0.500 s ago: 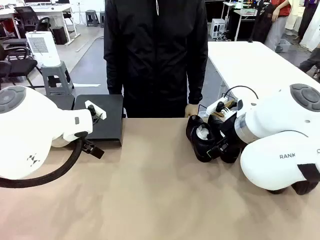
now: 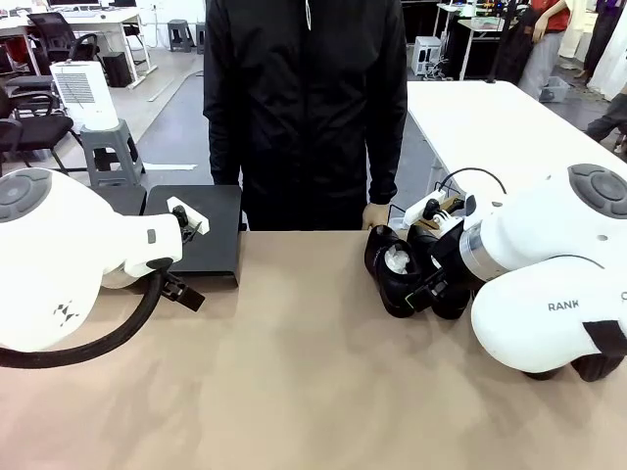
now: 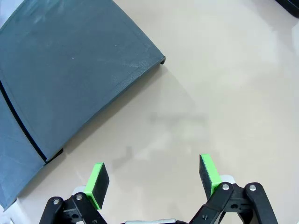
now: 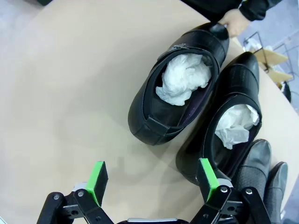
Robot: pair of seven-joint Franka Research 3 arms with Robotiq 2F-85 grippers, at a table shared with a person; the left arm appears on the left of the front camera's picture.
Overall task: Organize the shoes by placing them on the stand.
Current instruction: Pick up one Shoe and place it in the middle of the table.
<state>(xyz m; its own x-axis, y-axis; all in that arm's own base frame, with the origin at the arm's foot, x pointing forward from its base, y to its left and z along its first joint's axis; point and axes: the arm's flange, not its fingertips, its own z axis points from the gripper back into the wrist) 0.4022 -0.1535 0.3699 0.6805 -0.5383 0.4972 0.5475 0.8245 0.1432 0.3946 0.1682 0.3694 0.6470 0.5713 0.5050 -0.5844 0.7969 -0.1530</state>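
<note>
Black shiny shoes (image 4: pixel 142 109), stuffed with white paper, lie clustered on the tan table (image 2: pixel 294 372), well to the right of the matte-black stand (image 2: pixel 206 230). A person's hand (image 2: pixel 374 215) touches one toe. The right gripper (image 4: pixel 152 179) hangs over the shoes, jaws apart and empty. The left gripper (image 3: pixel 154 179), jaws also apart, hangs just beside the stand's corner.

Honestly, nothing visibly moved in that split second: the left gripper (image 3: pixel 152 165) over the table (image 2: pixel 294 372) by the stand (image 2: pixel 211 230), the right gripper (image 4: pixel 151 168) above the shoes (image 2: pixel 397 269) and the person's hand (image 2: pixel 375 215) at the shoes' far end all sat exactly where they'd been, as far as the front view showed.
</note>
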